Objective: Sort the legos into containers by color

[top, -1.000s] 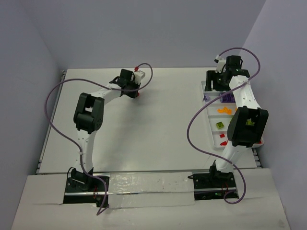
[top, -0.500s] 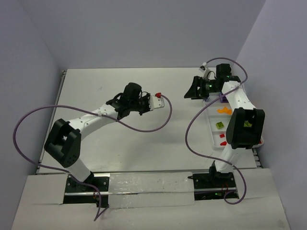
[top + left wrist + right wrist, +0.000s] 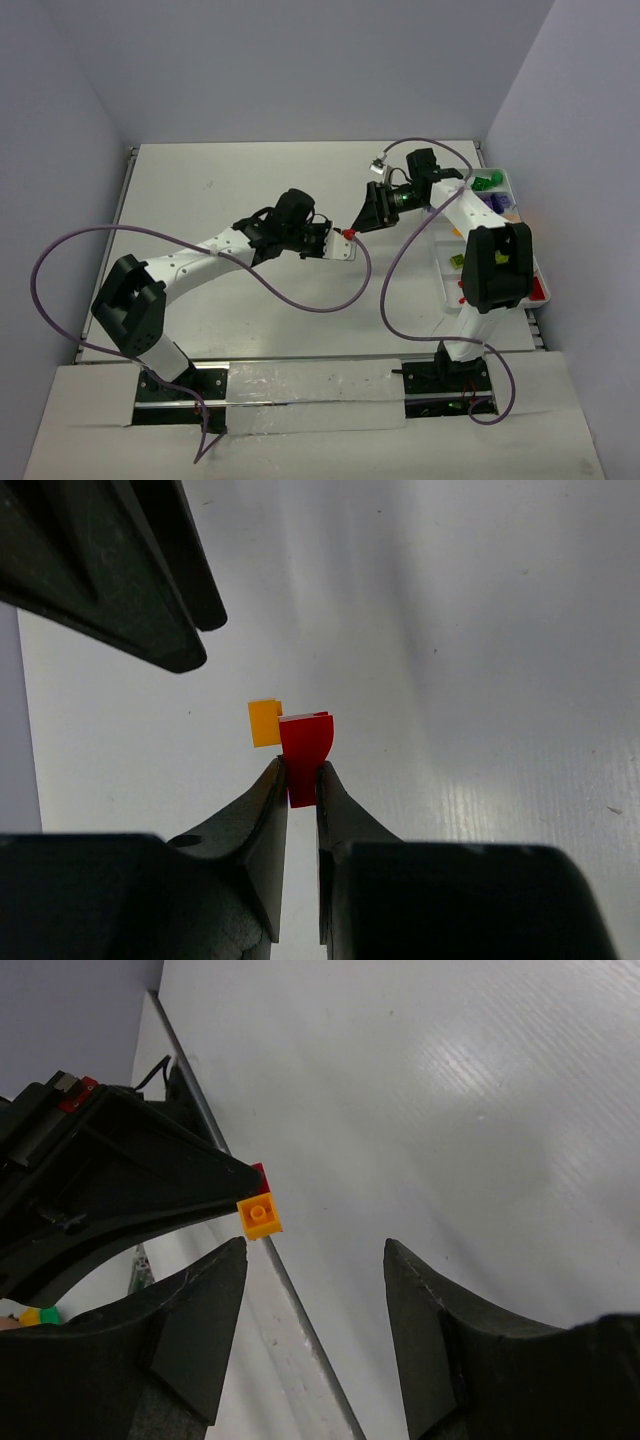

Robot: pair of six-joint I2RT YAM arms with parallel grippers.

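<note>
My left gripper (image 3: 347, 238) is shut on a red lego (image 3: 304, 750) with a small orange lego (image 3: 264, 723) stuck to its side, held above the table's middle. In the left wrist view the gripper (image 3: 301, 772) pinches the red lego's lower end. My right gripper (image 3: 366, 214) is open and faces it closely. In the right wrist view the gripper (image 3: 313, 1260) shows the orange lego (image 3: 259, 1216) just in front of its left finger. The white tray (image 3: 447, 280) at the right holds green (image 3: 485, 183), purple, orange, lime and red legos in separate compartments.
The right arm's links lie over the tray's middle. A clear plastic strip (image 3: 310, 395) runs along the near edge between the arm bases. Purple cables loop over the table beside both arms. Grey walls stand close at left and right.
My left arm has swung right from the back left to the table's middle with the red lego. My right gripper has moved left from over the tray and faces it.
</note>
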